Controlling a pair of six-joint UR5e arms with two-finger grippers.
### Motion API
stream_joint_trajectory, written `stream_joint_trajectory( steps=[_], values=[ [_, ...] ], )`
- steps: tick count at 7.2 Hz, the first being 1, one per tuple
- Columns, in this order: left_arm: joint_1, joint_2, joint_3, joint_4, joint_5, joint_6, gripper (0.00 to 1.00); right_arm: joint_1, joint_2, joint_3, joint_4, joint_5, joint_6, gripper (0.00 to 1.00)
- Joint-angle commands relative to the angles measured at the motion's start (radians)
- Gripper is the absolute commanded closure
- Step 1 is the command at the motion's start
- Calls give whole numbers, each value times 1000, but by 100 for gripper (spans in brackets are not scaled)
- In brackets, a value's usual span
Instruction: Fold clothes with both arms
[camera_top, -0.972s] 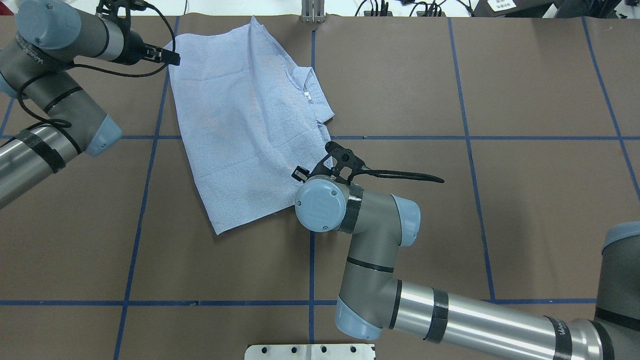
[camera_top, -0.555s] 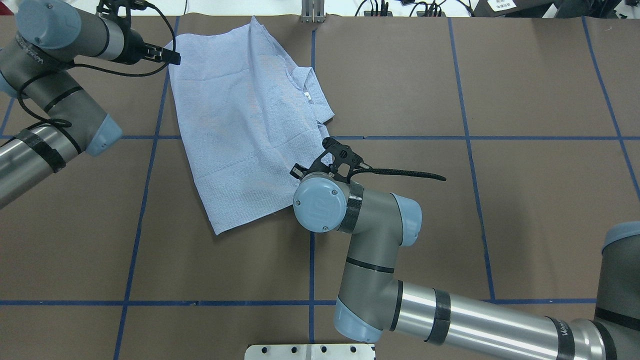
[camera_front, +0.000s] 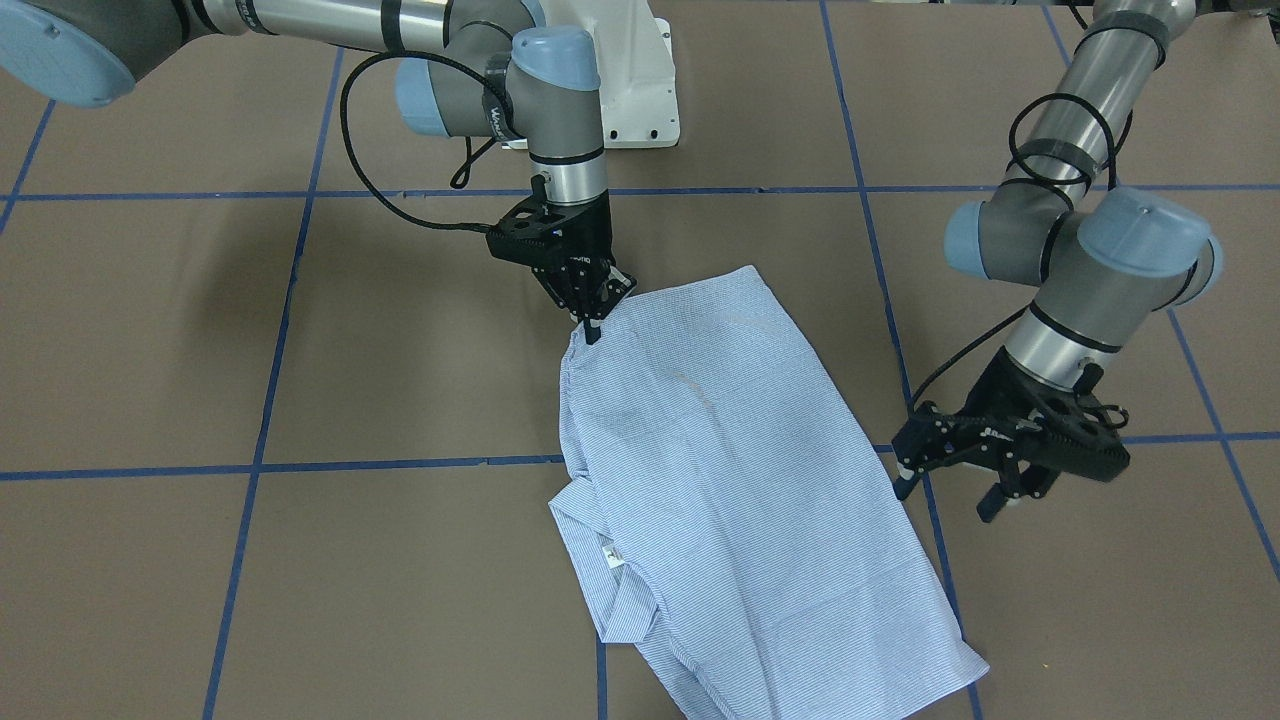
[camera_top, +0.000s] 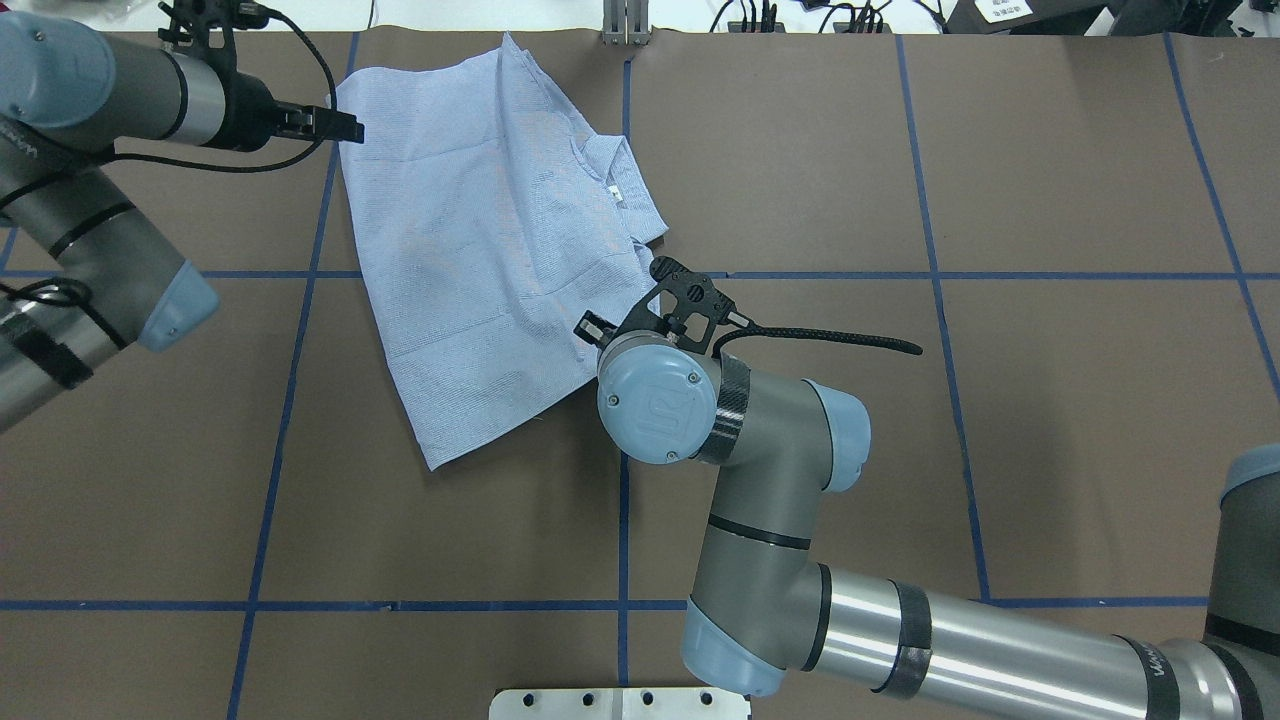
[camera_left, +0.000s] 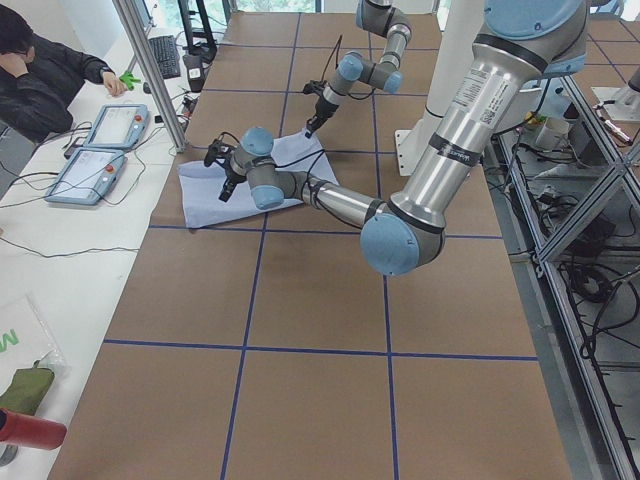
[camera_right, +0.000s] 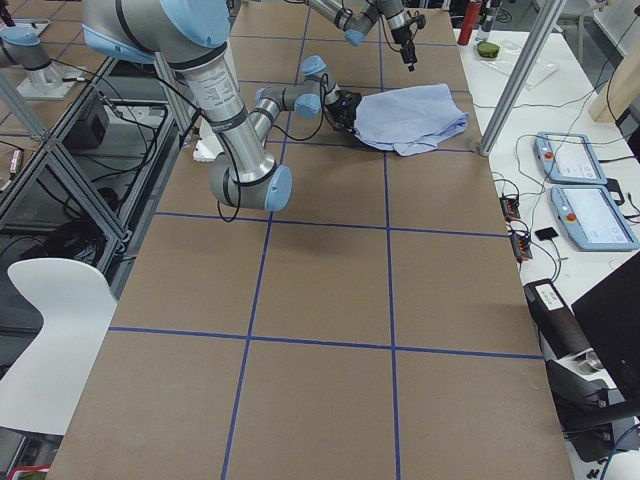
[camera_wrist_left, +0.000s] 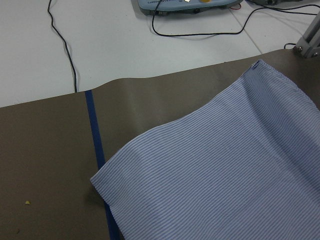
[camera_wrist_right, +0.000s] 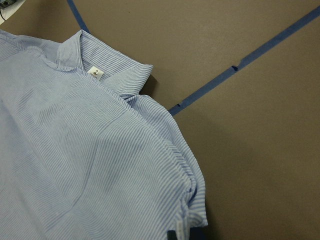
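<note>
One side only is held: right fingers pinch the shirt edge, presumably to fold it; left fingers hover wide, empty, alongside.

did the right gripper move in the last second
Yes. The black two-finger right gripper edged toward the far side of the brown table: its black wrist bracket now overlaps the horizontal blue tape line, having sat just short of it before.
</note>
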Motion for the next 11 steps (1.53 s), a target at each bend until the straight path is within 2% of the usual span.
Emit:
stream_joint_trajectory(
  steps=[1, 2, 3, 4, 7, 8, 11],
  values=[
    [129, 182, -283, -2, -2, -215, 0, 1, -1, 7, 0, -10, 0, 100],
    [222, 238, -347, -4, 56, -291, 0, 1, -2, 7, 0, -12, 2, 100],
    [331, 241, -347, -4, 171, -404, 0, 1, -1, 9, 0, -12, 2, 100],
    [397, 241, -340, -1, 234, -469, 1, 1, -2, 12, 0, -12, 0, 100],
    [491, 257, -327, 1, 319, -579, 17, 1, -2, 15, 0, -12, 2, 100],
    [499, 257, -329, 1, 334, -651, 27, 1, -4, 15, 0, -12, 2, 100],
    [540, 257, -327, 4, 351, -689, 29, 1, -4, 15, 0, -18, 0, 100]
  ],
)
